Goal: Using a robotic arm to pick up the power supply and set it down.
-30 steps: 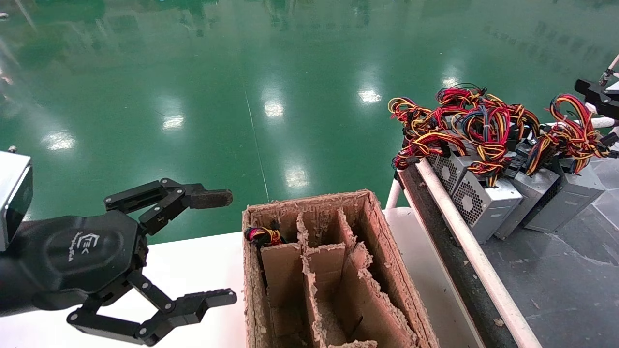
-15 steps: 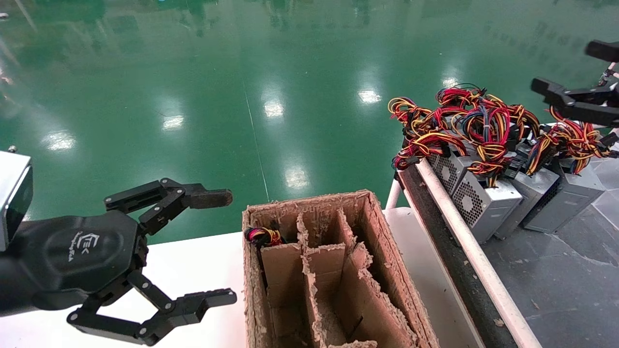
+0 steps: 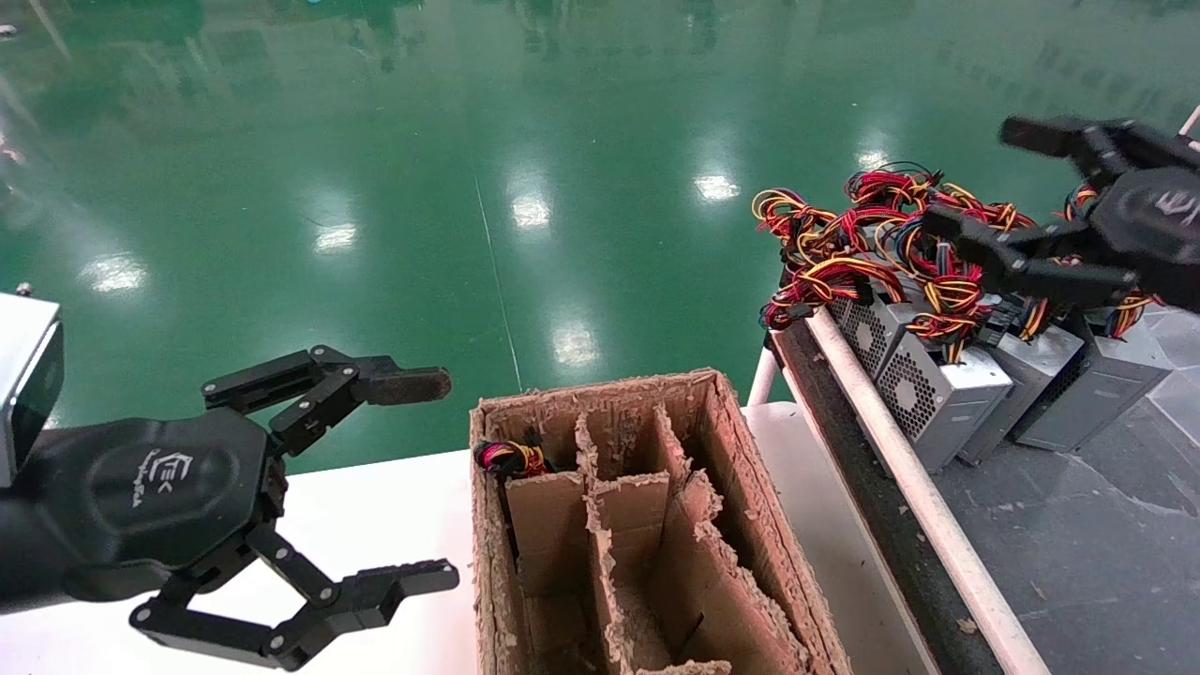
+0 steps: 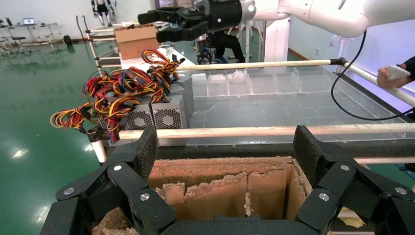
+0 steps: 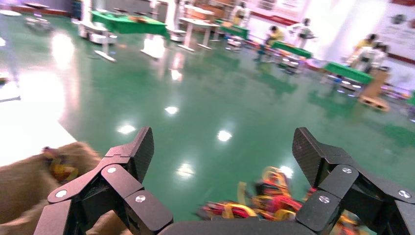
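Power supplies stand in a row on the dark belt at the right, the darkest grey power supply at its right end. Red, yellow and black wires bunch on top of them. My right gripper hangs open just above those wires, touching nothing. In the right wrist view its fingertips stand wide apart over blurred wires. From the left wrist view the right gripper shows high over the wires. My left gripper is parked open at the lower left, beside the cardboard box.
The torn cardboard box has divider slots; a wire bundle sticks out of its far left slot. Two lighter silver boxes with fan grilles lean against a white rail. Green floor lies beyond the white table.
My right gripper has come in from the right edge, moving left until it is over the wire bundles. The left arm and the boxes have not moved.
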Controlling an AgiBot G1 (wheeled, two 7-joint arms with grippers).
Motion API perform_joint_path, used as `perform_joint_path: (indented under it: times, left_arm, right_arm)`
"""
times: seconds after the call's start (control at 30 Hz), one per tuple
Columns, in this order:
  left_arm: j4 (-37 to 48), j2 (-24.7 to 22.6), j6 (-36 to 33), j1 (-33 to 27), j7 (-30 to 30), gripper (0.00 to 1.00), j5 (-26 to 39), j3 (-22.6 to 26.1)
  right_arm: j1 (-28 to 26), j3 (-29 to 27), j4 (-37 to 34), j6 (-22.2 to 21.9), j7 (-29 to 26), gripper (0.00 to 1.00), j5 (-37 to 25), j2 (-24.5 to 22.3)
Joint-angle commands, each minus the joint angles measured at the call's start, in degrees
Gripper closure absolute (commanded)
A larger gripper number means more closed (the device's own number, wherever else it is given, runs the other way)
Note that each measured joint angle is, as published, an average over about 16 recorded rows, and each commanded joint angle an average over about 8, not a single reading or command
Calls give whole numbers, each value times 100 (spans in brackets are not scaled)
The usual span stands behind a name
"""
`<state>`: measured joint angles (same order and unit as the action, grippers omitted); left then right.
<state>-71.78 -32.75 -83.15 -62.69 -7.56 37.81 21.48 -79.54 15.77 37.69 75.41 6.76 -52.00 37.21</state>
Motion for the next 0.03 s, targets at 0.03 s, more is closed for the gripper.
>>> perform_joint_path:
  times: [0.03]
  left_arm:
    - [0,0,0,0,0,0,0,0]
  right_arm:
    - [207,3,413,118,-202,0,117,-25]
